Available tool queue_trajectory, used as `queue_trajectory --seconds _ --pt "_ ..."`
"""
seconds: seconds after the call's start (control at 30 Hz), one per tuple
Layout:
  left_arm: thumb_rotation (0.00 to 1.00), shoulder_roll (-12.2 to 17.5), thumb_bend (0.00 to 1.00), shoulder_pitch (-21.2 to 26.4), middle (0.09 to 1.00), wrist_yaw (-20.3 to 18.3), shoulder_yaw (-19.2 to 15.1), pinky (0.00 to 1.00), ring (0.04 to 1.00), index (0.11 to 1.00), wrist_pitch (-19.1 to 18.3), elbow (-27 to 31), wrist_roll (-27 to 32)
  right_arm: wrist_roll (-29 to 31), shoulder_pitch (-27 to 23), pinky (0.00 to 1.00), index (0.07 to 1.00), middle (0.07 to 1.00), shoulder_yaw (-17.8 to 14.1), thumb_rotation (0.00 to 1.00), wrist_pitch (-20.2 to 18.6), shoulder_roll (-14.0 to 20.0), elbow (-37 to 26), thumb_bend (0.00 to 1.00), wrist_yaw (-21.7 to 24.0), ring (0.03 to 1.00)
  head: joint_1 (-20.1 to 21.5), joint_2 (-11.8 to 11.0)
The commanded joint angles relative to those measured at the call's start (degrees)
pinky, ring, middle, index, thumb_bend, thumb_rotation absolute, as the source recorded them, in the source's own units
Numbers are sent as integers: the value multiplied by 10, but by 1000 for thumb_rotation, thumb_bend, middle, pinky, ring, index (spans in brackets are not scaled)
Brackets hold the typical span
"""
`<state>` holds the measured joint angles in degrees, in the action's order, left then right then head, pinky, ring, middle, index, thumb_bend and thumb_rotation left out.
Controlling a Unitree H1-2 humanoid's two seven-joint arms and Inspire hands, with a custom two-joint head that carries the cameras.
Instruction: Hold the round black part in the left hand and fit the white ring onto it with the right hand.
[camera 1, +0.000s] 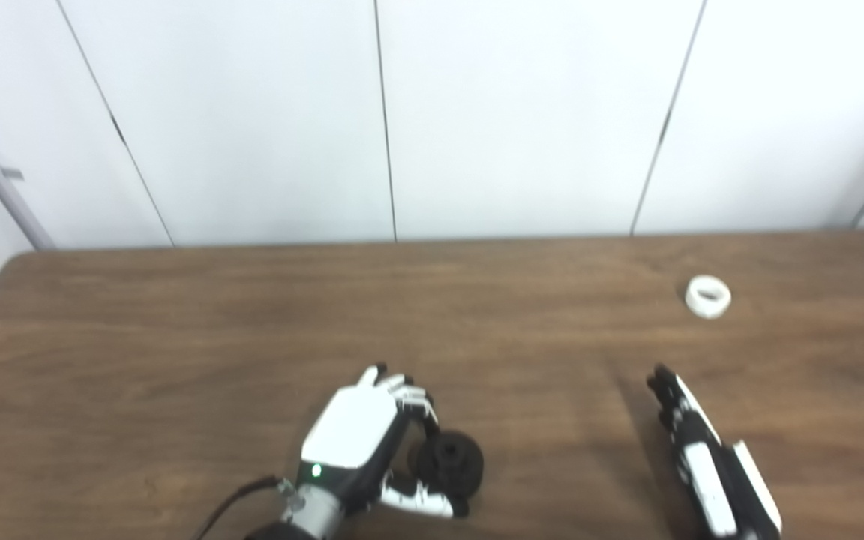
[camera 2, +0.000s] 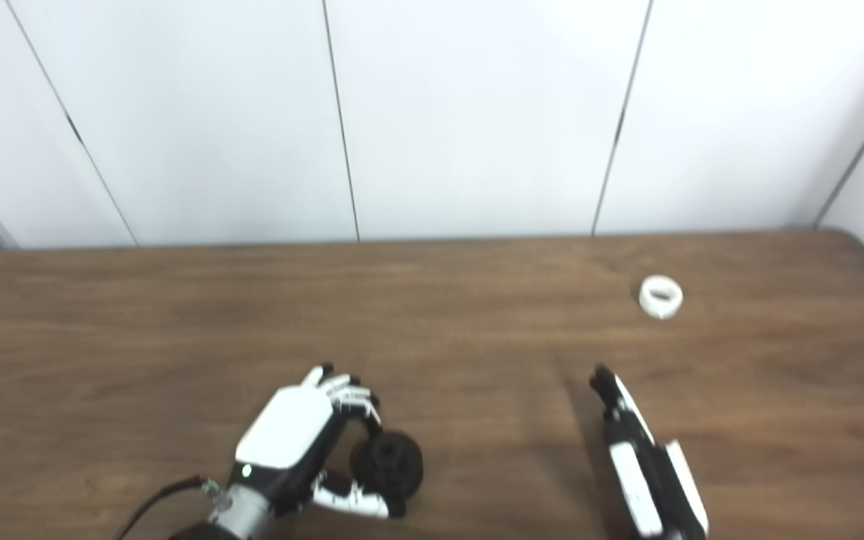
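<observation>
The round black part (camera 1: 448,463) rests on the brown table (camera 1: 252,337) near its front edge. My left hand (camera 1: 372,442) curls around it, fingers above and thumb below, touching its rim. The white ring (camera 1: 708,296) lies flat far to the right, toward the back of the table. My right hand (camera 1: 691,442) is held edge-on near the front right, fingers straight and holding nothing, well short of the ring.
A white panelled wall (camera 1: 432,112) stands behind the table's far edge. A black cable (camera 1: 229,506) runs from my left wrist to the bottom edge.
</observation>
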<state>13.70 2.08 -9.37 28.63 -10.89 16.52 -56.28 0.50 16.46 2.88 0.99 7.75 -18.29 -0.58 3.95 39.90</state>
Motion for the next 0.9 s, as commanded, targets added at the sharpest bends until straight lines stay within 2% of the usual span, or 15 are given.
queue_trajectory --seconds 0.0,0.1,0.27,0.37,0.5,0.6,0.77,0.87 --pt "54 -1 521 -7 776 0 8 1000 889 484 17 -9 -11 -13 -5 1000 920 942 4 872 -14 -38 -25 580 -11 988 5 5" --pt "54 -2 522 -9 776 -4 7 1000 890 484 19 -9 -14 -19 -15 970 901 932 3 744 -25 -40 -36 586 -25 966 14 15" --pt "54 -2 521 -13 778 -5 5 1000 891 485 24 -10 -15 -130 -48 849 811 865 -7 596 -96 -34 -66 633 -73 879 26 22" --pt "55 1 521 -14 777 -7 3 993 891 485 25 -8 -17 -191 -77 846 772 838 -13 481 -145 -20 -82 666 -82 854 36 26" --pt "55 5 521 -16 779 -15 -1 991 891 485 26 -6 -20 -237 -122 863 706 834 -30 344 -205 -4 -91 756 -74 851 46 28" --pt "55 9 521 -18 778 -17 -5 994 891 486 31 -6 -19 -267 -150 858 679 834 -40 255 -221 7 -82 792 -69 854 56 30" --pt "55 16 522 -20 775 -16 -15 990 890 485 43 -7 -12 -316 -201 813 660 834 -48 202 -218 52 -46 829 -61 841 77 32" --pt "55 19 522 -21 778 -16 -21 990 891 485 49 -8 -9 -326 -232 842 670 865 -52 192 -224 83 -19 834 -49 873 82 33"
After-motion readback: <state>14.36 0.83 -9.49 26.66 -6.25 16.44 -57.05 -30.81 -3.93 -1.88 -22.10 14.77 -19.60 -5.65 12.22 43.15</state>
